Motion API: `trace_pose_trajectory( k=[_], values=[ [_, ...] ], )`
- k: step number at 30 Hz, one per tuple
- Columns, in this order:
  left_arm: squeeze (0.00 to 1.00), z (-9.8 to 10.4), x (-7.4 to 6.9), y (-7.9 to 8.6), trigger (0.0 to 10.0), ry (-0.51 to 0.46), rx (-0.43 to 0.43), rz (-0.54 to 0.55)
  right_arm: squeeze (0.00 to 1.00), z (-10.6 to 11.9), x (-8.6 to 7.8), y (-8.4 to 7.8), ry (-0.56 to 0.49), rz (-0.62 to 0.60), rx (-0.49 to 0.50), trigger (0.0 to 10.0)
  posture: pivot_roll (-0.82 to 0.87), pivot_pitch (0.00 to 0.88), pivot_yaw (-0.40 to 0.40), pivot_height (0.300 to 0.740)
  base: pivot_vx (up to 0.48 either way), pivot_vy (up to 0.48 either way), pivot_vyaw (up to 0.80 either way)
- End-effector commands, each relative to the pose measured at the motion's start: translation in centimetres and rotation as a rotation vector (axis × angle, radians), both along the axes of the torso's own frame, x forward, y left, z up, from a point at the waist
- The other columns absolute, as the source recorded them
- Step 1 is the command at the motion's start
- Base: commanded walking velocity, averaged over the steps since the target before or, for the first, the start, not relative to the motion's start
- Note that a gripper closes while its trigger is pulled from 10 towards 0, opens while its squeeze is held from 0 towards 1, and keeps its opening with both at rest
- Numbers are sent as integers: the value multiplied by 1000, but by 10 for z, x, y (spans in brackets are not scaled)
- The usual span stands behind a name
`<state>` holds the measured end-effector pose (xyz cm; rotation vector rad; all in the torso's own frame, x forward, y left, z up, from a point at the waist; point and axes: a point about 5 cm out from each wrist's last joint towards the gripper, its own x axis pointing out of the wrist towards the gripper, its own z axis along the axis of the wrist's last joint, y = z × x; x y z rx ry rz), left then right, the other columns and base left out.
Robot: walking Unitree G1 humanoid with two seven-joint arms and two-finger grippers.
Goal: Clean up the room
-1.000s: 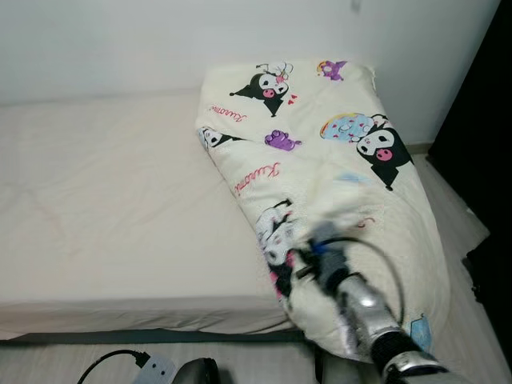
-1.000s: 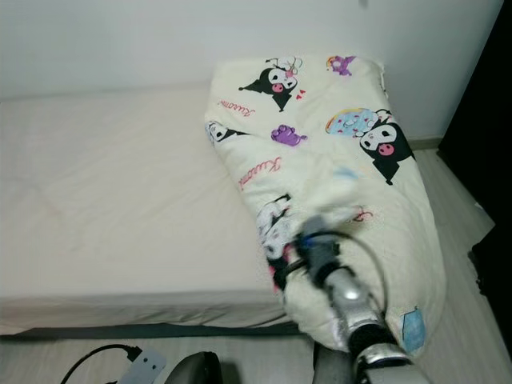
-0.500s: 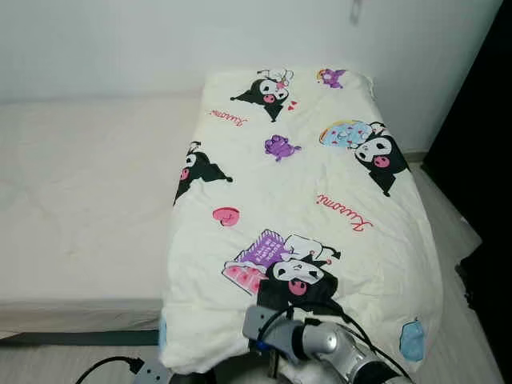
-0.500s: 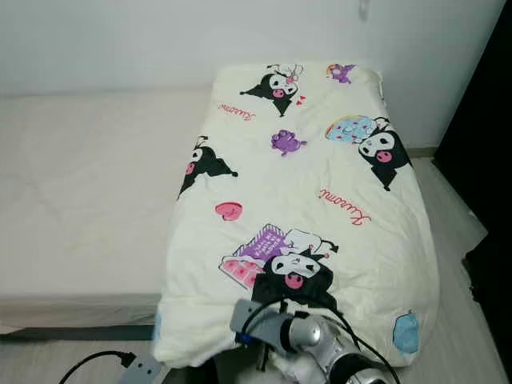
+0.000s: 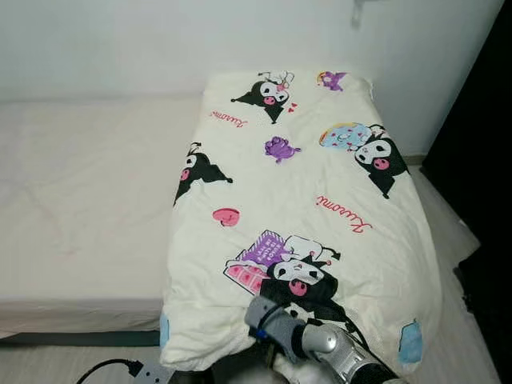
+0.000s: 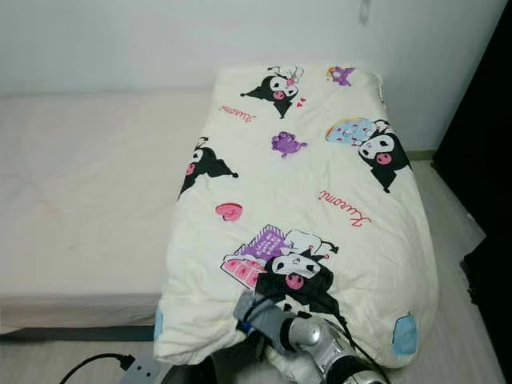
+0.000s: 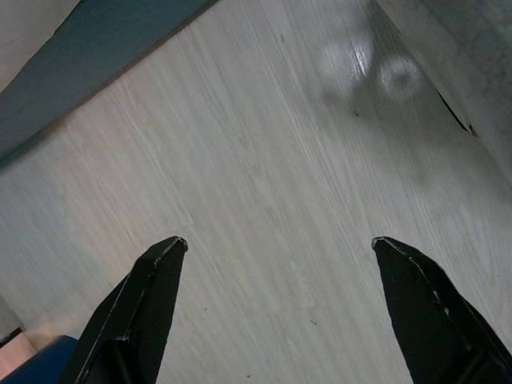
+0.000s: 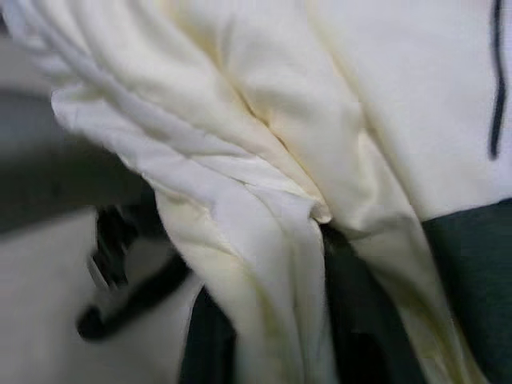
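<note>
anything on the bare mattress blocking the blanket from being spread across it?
Nothing visible. The blanket covers the right part of the bed; the bare mattress to its left has nothing on it. The right gripper is at the blanket's near edge, bunched fabric right against its camera.

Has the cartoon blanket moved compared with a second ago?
Yes. The blanket has been spread out: its near edge now reaches further left across the mattress, with the right claw at its hanging front edge.
</note>
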<state>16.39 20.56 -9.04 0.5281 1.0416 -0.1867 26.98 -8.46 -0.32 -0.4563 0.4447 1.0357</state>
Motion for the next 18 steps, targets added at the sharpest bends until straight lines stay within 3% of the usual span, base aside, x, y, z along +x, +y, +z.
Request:
trace_pose_trajectory(
  k=[1,3,4,5,7,9,11,13,18],
  values=[
    [0,-4,-6,-7,10000,31,-16,-4,1000,-3,-8,9,64,11,81,10000,-101,130,42,600,0,0,0],
    [0,-4,-7,-7,10000,33,-16,2,1000,-3,-16,19,141,63,171,10000,-102,129,42,600,0,0,0],
    [0,-4,-7,-7,10000,33,-16,2,1000,-3,-16,19,141,63,171,10000,-102,129,42,600,0,0,0],
    [0,-4,-7,-7,10000,37,-10,4,1000,-1,-24,25,233,120,265,10000,-105,125,40,600,0,0,0],
    [0,-4,-7,-7,10000,37,-10,4,1000,-1,-24,25,233,120,265,10000,-105,125,40,600,0,0,0],
    [0,-5,-7,-6,10000,42,0,2,1000,-1,-31,25,313,169,311,10000,-108,123,38,600,0,0,0],
    [0,-5,-8,-5,10000,45,5,0,1000,-3,-36,21,356,208,308,10000,-110,122,38,600,0,0,0],
    [0,-5,-8,-5,10000,51,10,-1,1000,-10,-47,9,435,295,242,10000,-112,121,37,600,0,0,0],
    [0,-5,-8,-5,10000,53,13,-1,1000,-12,-54,-5,491,337,198,10000,-118,118,35,600,0,0,0]
  ],
)
